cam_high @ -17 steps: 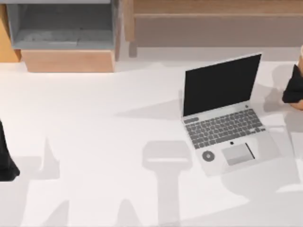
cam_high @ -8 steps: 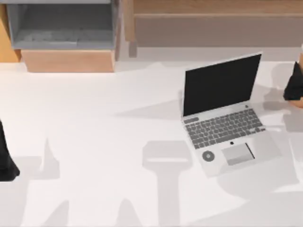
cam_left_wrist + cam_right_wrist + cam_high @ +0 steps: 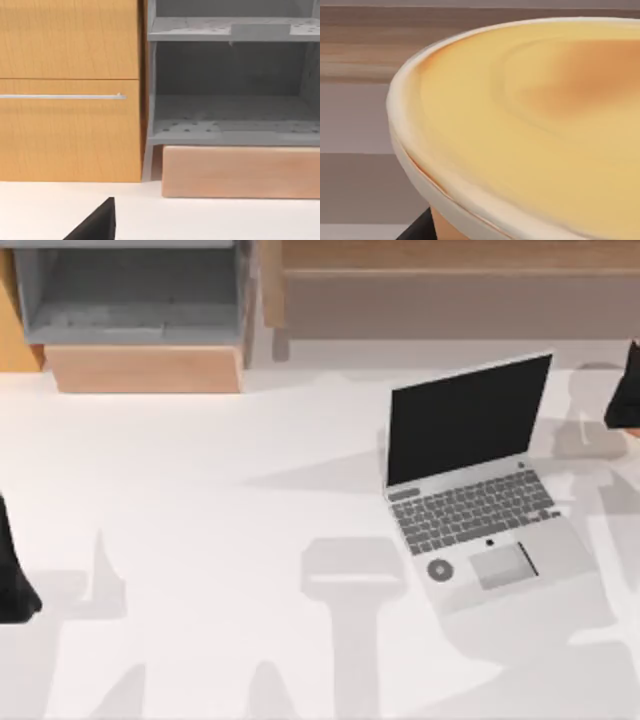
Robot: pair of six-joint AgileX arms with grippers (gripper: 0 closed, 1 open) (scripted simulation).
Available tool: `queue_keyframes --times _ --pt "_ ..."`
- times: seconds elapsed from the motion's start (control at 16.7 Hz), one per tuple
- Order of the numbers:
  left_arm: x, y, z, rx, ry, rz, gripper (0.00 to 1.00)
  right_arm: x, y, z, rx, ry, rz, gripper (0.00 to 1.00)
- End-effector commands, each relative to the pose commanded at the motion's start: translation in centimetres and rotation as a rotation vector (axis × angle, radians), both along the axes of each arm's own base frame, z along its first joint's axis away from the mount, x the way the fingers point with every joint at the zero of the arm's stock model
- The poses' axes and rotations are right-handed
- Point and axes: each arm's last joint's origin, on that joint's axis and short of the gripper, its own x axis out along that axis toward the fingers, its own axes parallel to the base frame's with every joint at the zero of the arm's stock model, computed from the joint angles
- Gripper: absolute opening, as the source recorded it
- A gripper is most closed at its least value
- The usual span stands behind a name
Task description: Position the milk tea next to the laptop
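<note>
A: Where is the laptop (image 3: 478,490) placed?
B: At about 3 o'clock on the white table (image 3: 200,540), lid open, black screen raised, keys and trackpad exposed.
A: And the milk tea (image 3: 535,130)?
B: It is seen close up in the right wrist view, orange-brown top ringed by a pale rim. The right gripper (image 3: 625,390) is cut off by the frame edge at 2 o'clock, beyond the laptop's screen. Its fingers' state cannot be told.
A: Left side?
B: The left gripper (image 3: 15,580) is parked at 9 o'clock; fingers likewise cannot be told.
A: Surroundings?
B: A grey shelf unit (image 3: 130,295) and a wooden block (image 3: 145,368) are set at 11 o'clock; a wooden cabinet (image 3: 70,90) is seen beside the shelves.
</note>
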Motion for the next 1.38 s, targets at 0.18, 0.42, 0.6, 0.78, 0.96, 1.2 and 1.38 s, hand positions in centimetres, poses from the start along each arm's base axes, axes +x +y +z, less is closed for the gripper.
queue_keyframes --times 0.18,0.42,0.6,0.78,0.96,1.2,1.38 --pt "0.0 0.0 0.0 0.0 0.0 0.0 1.0 -0.1 0.4 2.4 -0.007 -0.097 0.023 0.0" --pt "0.0 0.0 0.0 0.0 0.0 0.0 1.0 -1.4 1.4 4.9 -0.012 -0.18 0.054 0.0" --pt "0.0 0.0 0.0 0.0 0.0 0.0 1.0 -3.1 2.2 5.7 -0.006 -0.189 0.066 0.0" --pt "0.0 0.0 0.0 0.0 0.0 0.0 1.0 -5.1 2.9 5.6 0.004 -0.15 0.065 0.0" --pt "0.0 0.0 0.0 0.0 0.0 0.0 1.0 -7.4 3.4 4.6 0.011 -0.071 0.047 0.0" --pt "0.0 0.0 0.0 0.0 0.0 0.0 1.0 -10.1 3.7 2.9 0.011 0.044 0.012 0.0" --pt "0.0 0.0 0.0 0.0 0.0 0.0 1.0 -11.2 3.7 2.0 0.006 0.1 -0.008 0.0"
